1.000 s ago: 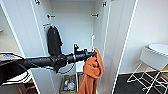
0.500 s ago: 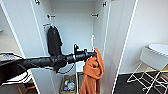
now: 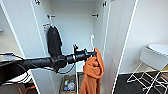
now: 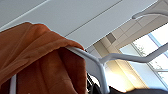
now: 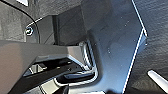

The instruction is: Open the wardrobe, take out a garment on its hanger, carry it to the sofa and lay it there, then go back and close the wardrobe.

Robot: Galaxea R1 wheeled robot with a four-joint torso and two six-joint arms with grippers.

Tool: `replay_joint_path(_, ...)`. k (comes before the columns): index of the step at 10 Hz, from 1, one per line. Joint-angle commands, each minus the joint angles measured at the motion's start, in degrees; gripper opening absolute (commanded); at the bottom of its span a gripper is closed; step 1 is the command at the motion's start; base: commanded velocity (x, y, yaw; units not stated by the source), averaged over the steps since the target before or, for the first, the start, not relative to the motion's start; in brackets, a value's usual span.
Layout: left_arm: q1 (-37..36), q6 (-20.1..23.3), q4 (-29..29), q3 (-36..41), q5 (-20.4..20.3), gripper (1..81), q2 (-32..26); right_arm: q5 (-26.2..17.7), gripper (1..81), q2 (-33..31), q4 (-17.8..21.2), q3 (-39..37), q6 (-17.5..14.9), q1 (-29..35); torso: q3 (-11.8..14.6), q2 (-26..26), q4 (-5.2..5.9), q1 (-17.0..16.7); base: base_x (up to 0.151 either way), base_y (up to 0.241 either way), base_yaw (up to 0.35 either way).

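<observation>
Inside the open wardrobe (image 3: 117, 37), near its right door, I am holding the hanger (image 4: 100, 65) in my left hand (image 3: 94, 53), garment (image 3: 91, 72) still hanging at the same height, off the rail, ready for carrying to the sofa.

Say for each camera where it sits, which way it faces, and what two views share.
Head: high on the robot, facing the open wardrobe; left arm reaches to the orange hoodie; black T-shirt hangs on the rail.
Left wrist: on the left arm, looking up past the white hanger and hoodie to the ceiling.
Right wrist: looks down at dark floor and the robot's own parts.
Shared: head and left wrist show the hoodie.
</observation>
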Motion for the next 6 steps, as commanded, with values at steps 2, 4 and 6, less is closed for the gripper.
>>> replay_joint_path(2,-11.1,0.7,2.2,1.0,-6.6,1.0,0.2,-3.3,81.1,0.4,0.2,0.4,-0.2,1.7,0.0,0.0,0.0,0.0,0.0,0.0,0.0)
replay_joint_path(4,-11.1,0.7,2.2,0.9,-6.6,1.0,0.7,-3.4,81.1,0.4,0.2,0.4,-0.2,1.7,0.0,0.0,0.0,0.0,0.0,0.0,-0.047)
replay_joint_path(6,-11.1,0.5,2.2,0.8,-6.6,1.0,0.8,-3.4,81.1,0.4,0.1,0.4,-0.2,1.8,0.0,0.0,0.0,0.0,0.0,0.0,-0.128)
